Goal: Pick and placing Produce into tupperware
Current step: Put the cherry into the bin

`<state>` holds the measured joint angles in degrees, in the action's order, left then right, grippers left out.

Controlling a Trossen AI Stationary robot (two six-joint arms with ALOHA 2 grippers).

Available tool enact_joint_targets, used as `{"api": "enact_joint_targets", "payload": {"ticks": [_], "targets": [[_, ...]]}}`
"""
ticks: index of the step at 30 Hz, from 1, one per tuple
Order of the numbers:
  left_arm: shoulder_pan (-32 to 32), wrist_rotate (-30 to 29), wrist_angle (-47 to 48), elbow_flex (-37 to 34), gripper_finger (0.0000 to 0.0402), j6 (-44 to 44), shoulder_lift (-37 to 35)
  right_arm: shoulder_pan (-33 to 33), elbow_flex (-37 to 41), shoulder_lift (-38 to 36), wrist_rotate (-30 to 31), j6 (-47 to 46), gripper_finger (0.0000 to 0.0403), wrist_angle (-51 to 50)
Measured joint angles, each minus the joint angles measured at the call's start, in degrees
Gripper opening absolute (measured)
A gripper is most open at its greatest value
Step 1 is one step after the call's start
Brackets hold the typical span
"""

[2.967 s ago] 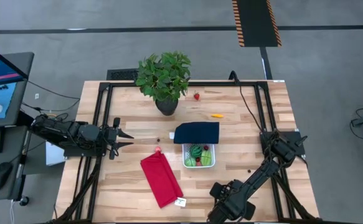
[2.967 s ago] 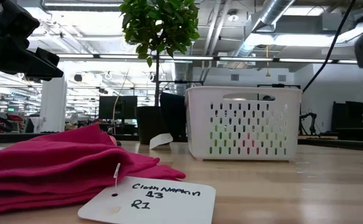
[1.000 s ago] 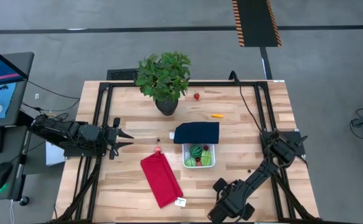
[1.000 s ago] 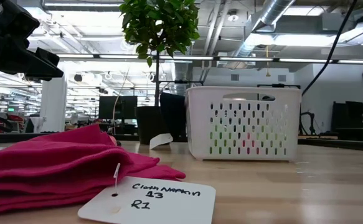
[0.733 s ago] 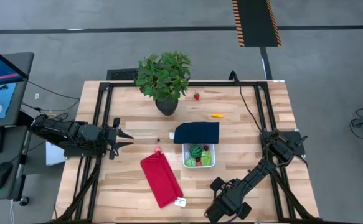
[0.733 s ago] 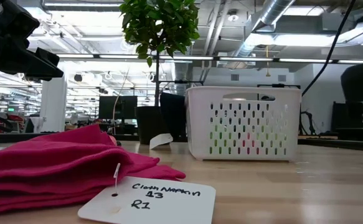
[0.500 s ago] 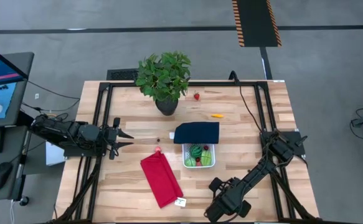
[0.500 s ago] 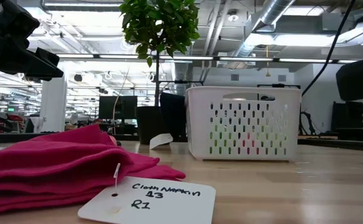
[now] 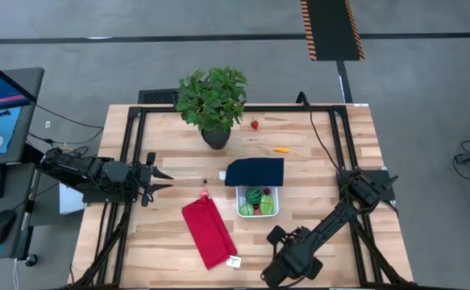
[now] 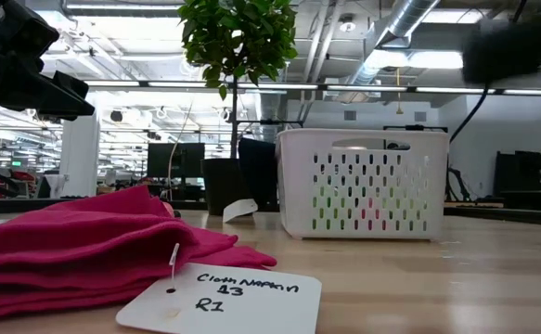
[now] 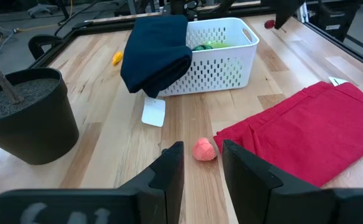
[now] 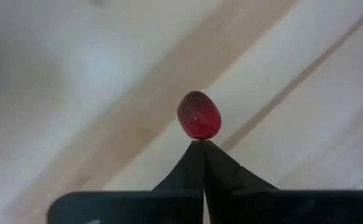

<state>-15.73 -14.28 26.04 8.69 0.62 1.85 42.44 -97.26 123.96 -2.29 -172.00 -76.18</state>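
One small red berry (image 12: 199, 115) sits pinched at the very tips of the right pincer (image 12: 201, 144), whose fingers are pressed together on it, with blurred wood grain beneath. Over the last three seconds the right arm has moved only a little along the near edge of the tabletop (image 9: 339, 145), its wrist still just right of the basket's column; the right pincer now hangs over the near edge, a little in front of the tupperware (image 9: 257, 201) and off to its right. In the low view the arm has climbed from the right border to a dark blur high at the upper right. My reading: the berry is lifted and the carry toward the container is under way, with release not yet due.

Inside the white tupperware lie green and red produce pieces (image 9: 256, 196), and a folded navy cloth is draped over its far rim. Still loose are an orange piece (image 9: 280, 150), a strawberry (image 9: 255, 124) by the potted plant (image 9: 212, 101), and a pinkish-red piece (image 11: 204, 150) near the red cloth (image 9: 209, 232).

The left pincer (image 11: 198, 162) has not moved; it waits at the left side, fingers spread, aimed at that pinkish piece.
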Motion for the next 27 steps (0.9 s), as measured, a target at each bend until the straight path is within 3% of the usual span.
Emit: {"api": "enact_joint_targets", "payload": {"ticks": [4, 9, 14, 20, 27], "targets": [[0.02, 0.02, 0.01, -0.01, 0.0100, 0.00, 0.02, -0.22, -4.67, -0.11, 6.74, 1.50, 0.0012, -5.56], [0.02, 0.02, 0.00, -0.02, 0.0100, 0.00, 0.02, -1.95, -7.39, -0.11, 16.52, 11.34, 0.0029, -9.78], [0.01, 0.02, 0.01, -0.01, 0.0100, 0.00, 0.02, -5.53, -8.60, -0.11, 17.65, 14.00, 0.0014, -12.39], [0.02, 0.01, 0.00, -0.02, 0.0100, 0.00, 0.02, -10.11, -11.38, -0.11, 22.18, 28.35, 0.0017, -13.86], [0.00, 0.00, 0.00, -0.02, 0.0100, 0.00, 0.02, -14.70, -12.71, -0.57, 23.62, 33.83, 0.0015, -13.81]]}}
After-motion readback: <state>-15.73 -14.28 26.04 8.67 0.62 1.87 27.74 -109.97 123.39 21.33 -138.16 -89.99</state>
